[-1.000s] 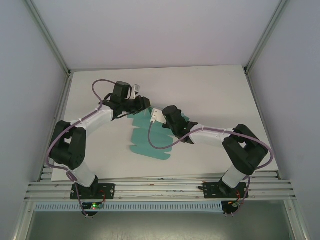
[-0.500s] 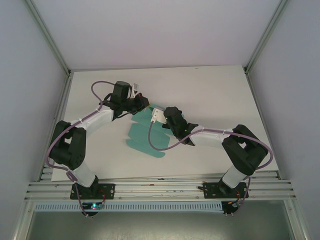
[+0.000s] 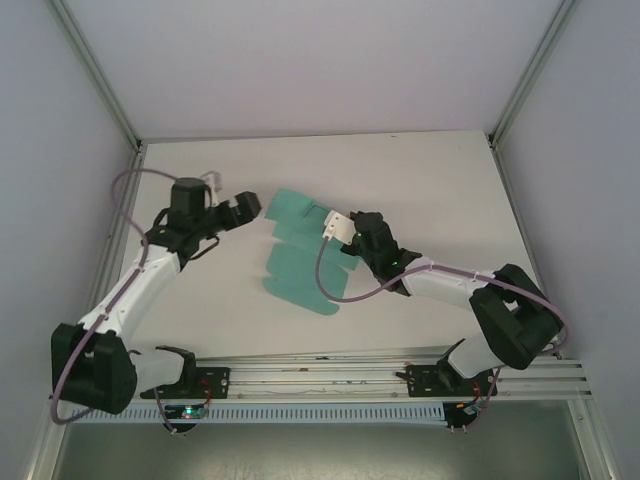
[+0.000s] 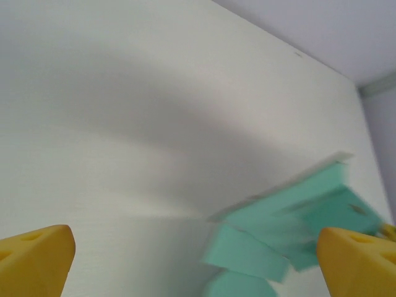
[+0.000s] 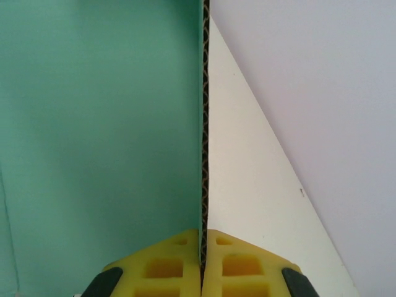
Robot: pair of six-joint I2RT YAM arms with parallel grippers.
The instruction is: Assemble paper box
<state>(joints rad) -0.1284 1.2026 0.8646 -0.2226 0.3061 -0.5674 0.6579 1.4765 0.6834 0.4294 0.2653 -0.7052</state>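
Observation:
The paper box is a flat teal die-cut sheet (image 3: 298,262) with flaps, lying mid-table with one panel raised at its far right. My right gripper (image 3: 335,224) is shut on that raised panel. In the right wrist view the yellow fingertips (image 5: 162,267) pinch the card's corrugated edge (image 5: 203,154), with the teal face (image 5: 99,124) on the left and the white table (image 5: 238,185) on the right. My left gripper (image 3: 248,206) stands open to the left of the sheet, apart from it. Its wrist view shows the blurred teal flaps (image 4: 291,216) ahead, to the right, between wide-spread yellow fingertips (image 4: 34,260).
The white table (image 3: 440,180) is walled in by grey panels at the back and on both sides. An aluminium rail (image 3: 320,375) runs along the near edge by the arm bases. A purple cable loops from each arm.
My left gripper has opened, let go of the sheet and swung back to the left. The right gripper, still shut on the sheet, has shifted right and slightly up.

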